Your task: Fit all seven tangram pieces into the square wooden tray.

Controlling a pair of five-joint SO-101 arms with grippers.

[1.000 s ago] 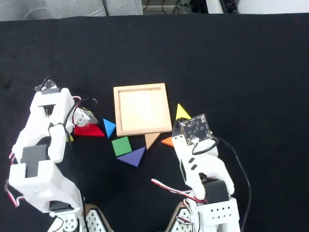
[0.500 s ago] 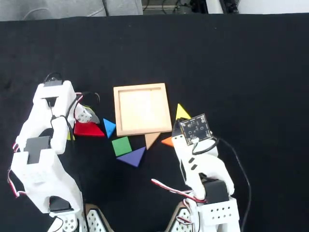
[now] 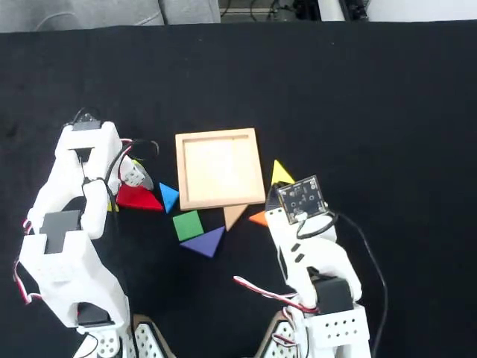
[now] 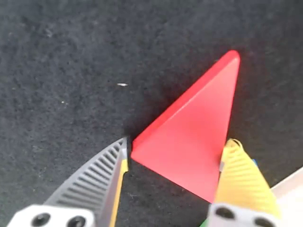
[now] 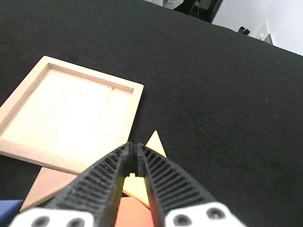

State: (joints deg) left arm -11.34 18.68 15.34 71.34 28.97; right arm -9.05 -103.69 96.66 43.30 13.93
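Observation:
The square wooden tray [image 3: 220, 138] lies mid-table with nothing in it. The red triangle [image 3: 140, 200] lies left of it on the black cloth. My left gripper [image 3: 128, 190] is low over that piece. In the left wrist view the left gripper [image 4: 175, 146] is open, its grey finger [image 4: 102, 175] at one corner of the red triangle [image 4: 189, 137] and its yellow finger [image 4: 239, 177] over the opposite edge. My right gripper [image 3: 277, 200] is shut on nothing, beside the tray's near right corner. In the right wrist view the right gripper [image 5: 135, 147] hangs over the yellow triangle [image 5: 155, 142], near the tray [image 5: 94, 74].
A blue triangle [image 3: 169, 197], green square [image 3: 187, 225], purple triangle [image 3: 206, 242], tan piece [image 3: 234, 215] and orange piece [image 3: 259, 218] lie along the tray's near side. The yellow triangle [image 3: 281, 173] lies to the tray's right. Black cloth stretches bare behind the tray and to the far right.
My left arm has shifted slightly right and toward the tray, its fingers closing around the red triangle. The right arm and the other pieces have not moved.

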